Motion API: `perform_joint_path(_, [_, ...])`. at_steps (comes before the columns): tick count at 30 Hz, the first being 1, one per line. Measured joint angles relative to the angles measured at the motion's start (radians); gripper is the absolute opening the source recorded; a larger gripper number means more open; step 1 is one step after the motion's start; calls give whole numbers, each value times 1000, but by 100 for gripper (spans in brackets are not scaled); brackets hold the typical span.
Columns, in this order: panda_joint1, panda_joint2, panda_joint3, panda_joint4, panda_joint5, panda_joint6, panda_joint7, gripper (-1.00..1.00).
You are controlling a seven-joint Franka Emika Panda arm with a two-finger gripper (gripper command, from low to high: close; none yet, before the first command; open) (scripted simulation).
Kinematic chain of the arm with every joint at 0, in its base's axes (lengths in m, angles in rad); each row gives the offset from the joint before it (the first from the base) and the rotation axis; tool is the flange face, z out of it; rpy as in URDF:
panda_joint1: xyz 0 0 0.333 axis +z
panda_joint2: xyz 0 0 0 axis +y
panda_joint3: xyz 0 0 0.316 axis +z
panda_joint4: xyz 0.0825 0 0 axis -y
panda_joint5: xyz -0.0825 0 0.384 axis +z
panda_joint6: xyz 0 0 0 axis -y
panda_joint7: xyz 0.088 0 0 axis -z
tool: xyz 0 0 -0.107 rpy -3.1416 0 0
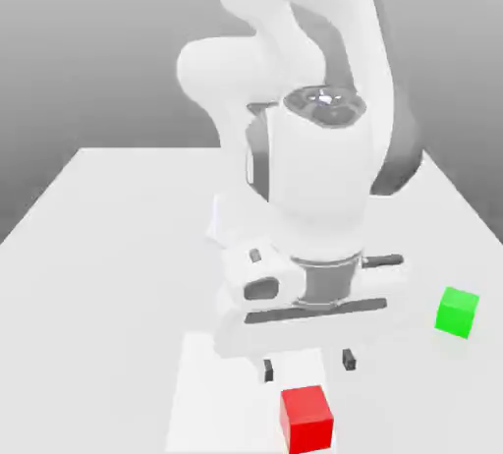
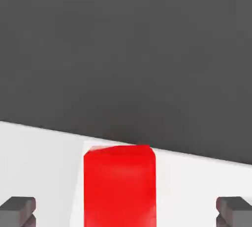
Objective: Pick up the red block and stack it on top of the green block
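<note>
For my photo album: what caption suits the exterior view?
White arm's open end effector poised above the red block; green block waits apart on the white table.

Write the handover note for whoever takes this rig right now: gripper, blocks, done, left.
Gripper: open, empty, hanging above the red block, fingers apart and wider than the block in the hand view.
Red block: on the table, near the front edge, not touched.
Green block: on the table, toward the exterior view's right of the red one, nothing on it.
Done: gripper lined up over the red block.
Left: lower, close on the red block, lift, carry to the green block, set on top, release.
</note>
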Motion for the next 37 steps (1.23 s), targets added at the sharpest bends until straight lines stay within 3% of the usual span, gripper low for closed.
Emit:
perform_joint_path(2, [6, 73, -8, 10, -9, 59, 6, 0])
perform_joint_path(3, [9, 102, -11, 14, -13, 84, 9, -100])
perform_joint_path(10, [9, 107, -11, 15, -14, 88, 10, -100])
perform_joint_path(15, [5, -46, 7, -12, 8, -39, -14, -100])
perform_joint_path(22, [151, -179, 213, -111, 18, -74, -259, -100])
perform_joint_path(28, [419, -293, 342, -204, 62, -91, -526, -100])
perform_joint_path(30, [524, -258, 318, -213, 24, -51, -526, -100])
perform_joint_path(34, [500, -124, 229, -209, -96, 72, -449, -100])
perform_joint_path(35, [506, -103, 217, -208, -114, 91, -435, 100])
perform_joint_path(37, [506, -103, 217, -208, -114, 91, -435, 100])
